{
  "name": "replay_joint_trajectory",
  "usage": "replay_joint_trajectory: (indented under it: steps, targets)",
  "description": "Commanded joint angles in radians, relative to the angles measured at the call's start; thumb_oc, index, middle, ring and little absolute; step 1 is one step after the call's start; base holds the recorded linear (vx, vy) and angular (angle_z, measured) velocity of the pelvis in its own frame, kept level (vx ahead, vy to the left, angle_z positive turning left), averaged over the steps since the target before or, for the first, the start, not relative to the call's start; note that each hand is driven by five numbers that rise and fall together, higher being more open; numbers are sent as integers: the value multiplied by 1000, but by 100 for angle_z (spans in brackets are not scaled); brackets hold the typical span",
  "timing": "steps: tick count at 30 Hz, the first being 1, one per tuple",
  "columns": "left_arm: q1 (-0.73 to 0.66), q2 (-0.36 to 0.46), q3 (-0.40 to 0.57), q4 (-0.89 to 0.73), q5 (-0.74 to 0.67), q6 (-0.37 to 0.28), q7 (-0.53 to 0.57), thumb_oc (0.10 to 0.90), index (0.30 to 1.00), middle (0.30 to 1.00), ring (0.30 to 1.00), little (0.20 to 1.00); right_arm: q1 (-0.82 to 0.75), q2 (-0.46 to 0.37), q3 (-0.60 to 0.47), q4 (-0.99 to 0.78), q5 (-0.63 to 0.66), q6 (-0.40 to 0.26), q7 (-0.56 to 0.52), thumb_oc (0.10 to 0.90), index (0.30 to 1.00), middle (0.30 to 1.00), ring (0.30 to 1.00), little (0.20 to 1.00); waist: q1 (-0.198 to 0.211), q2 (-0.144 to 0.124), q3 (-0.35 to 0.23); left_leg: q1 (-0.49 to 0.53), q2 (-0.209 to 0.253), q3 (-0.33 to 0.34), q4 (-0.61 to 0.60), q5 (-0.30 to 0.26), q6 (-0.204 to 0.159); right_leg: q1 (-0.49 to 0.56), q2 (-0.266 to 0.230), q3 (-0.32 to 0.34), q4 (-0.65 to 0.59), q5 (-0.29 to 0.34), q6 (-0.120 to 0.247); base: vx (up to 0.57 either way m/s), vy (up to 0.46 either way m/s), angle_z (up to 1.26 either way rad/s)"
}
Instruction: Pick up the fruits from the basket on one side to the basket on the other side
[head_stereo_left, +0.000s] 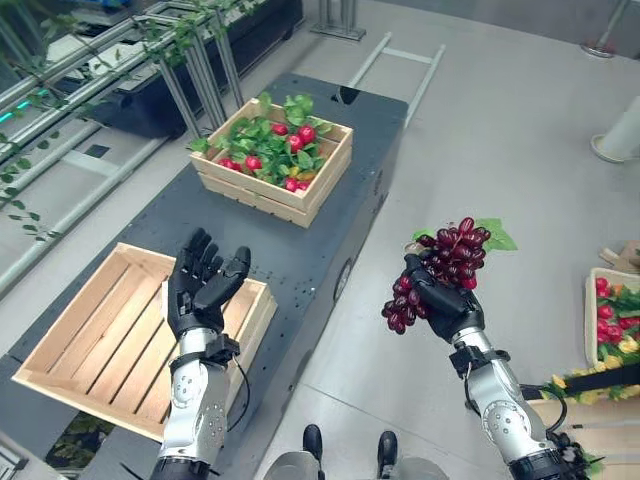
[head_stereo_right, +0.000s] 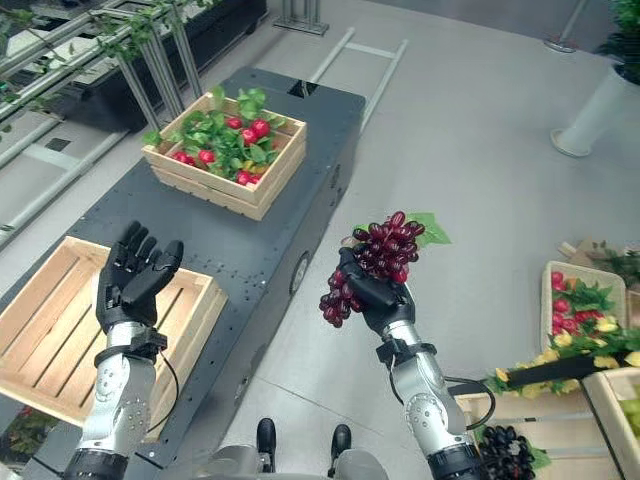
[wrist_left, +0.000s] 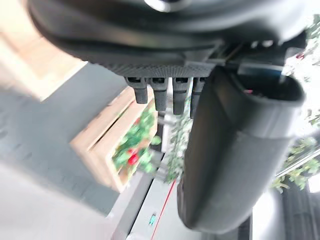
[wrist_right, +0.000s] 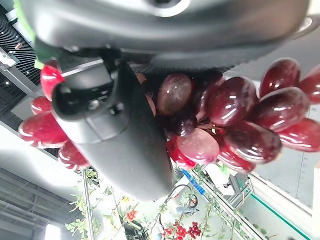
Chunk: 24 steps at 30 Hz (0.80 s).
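A bunch of dark red grapes (head_stereo_left: 446, 260) with a green leaf is held up over the floor, to the right of the dark table (head_stereo_left: 300, 250). My right hand (head_stereo_left: 446, 303) is shut on the grapes (wrist_right: 235, 120), thumb wrapped across the bunch. My left hand (head_stereo_left: 200, 285) is open, palm facing inward, fingers straight, raised above the right edge of the empty wooden crate (head_stereo_left: 90, 350) at the near left. A second wooden crate (head_stereo_left: 275, 150) at the far end of the table holds red fruits among green leaves.
More crates with fruits and leaves (head_stereo_left: 612, 320) stand on the floor at the right; one near the bottom right holds dark grapes (head_stereo_right: 510, 452). A metal rack with vines (head_stereo_left: 90, 70) runs along the left. A white post base (head_stereo_left: 618, 140) stands at far right.
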Motion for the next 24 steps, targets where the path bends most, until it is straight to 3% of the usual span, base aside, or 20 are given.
replay_joint_trajectory:
  steps: [1,6,10,12,14,17,18,20,21,24]
  targets:
    - [-83,18,-7,-47,28,-121,14,800,900,900,900,900,-76,10,-34,-95,-39,-66,74,400,300,300,300,300,-20,-16,-136,-44,-77,-58,1,-65,21,30,31,-3,3,-38,-34,-84,-91,1]
    - [-70,3,-19,-54,31,-115,-20,800,900,900,900,900,-33,-4,-50,-81,-73,-19,100,400,300,300,300,300,-41,-29,-146,-45,-86,-47,73,-93,12,25,34,9,3,-29,-47,-69,-35,-3]
    - [-59,3,-22,-59,28,-113,-29,800,900,900,900,900,-41,-19,-44,-46,-72,-13,111,400,300,300,300,300,-34,-54,-135,-94,-99,-87,271,-162,8,30,14,46,3,-9,-54,-84,41,-17]
    - [-35,6,-7,-67,38,-128,-31,800,900,900,900,900,-43,-15,-39,-37,-65,-12,119,400,300,300,300,300,-27,-56,-115,-126,-112,-168,419,-178,35,7,8,105,74,-18,-60,-101,183,-64]
    - [-20,15,5,-76,23,-141,-41,800,900,900,900,900,-35,-5,-32,-39,-79,-19,121,400,300,300,300,300,-28,-42,-104,-98,-120,-238,337,-192,57,-29,20,150,138,-40,-58,-112,241,-71]
    - [-48,23,-17,-44,0,-150,-19,800,900,900,900,900,-50,5,-14,-18,-94,-35,103,400,300,300,300,300,-43,-13,-92,-45,-121,-293,174,-156,68,-74,31,180,169,-47,-43,-171,290,-95]
    - [-85,26,-43,-23,28,-129,1,800,900,900,900,900,-52,-1,-11,-25,-61,-32,81,400,300,300,300,300,-58,-4,-87,-29,-120,-295,107,-122,60,-88,25,178,149,-19,-22,-225,340,-94]
    - [-98,32,-56,-17,116,-105,27,800,900,900,900,900,-47,3,-10,-25,-47,-28,96,400,300,300,300,300,-62,-2,-84,-23,-128,-305,80,-110,60,-100,20,188,126,12,-8,-161,249,-60]
    - [-97,41,-67,4,184,-61,49,800,900,900,900,900,-42,7,-3,-15,-63,-6,107,400,300,300,300,300,-67,5,-77,-10,-131,-296,48,-105,61,-125,12,199,103,46,14,-112,210,-23]
    - [-83,52,-78,48,146,-5,25,800,900,900,900,900,-29,10,5,-3,-87,24,106,400,300,300,300,300,-72,11,-71,4,-139,-281,19,-108,68,-150,5,206,63,89,34,-127,221,-43]
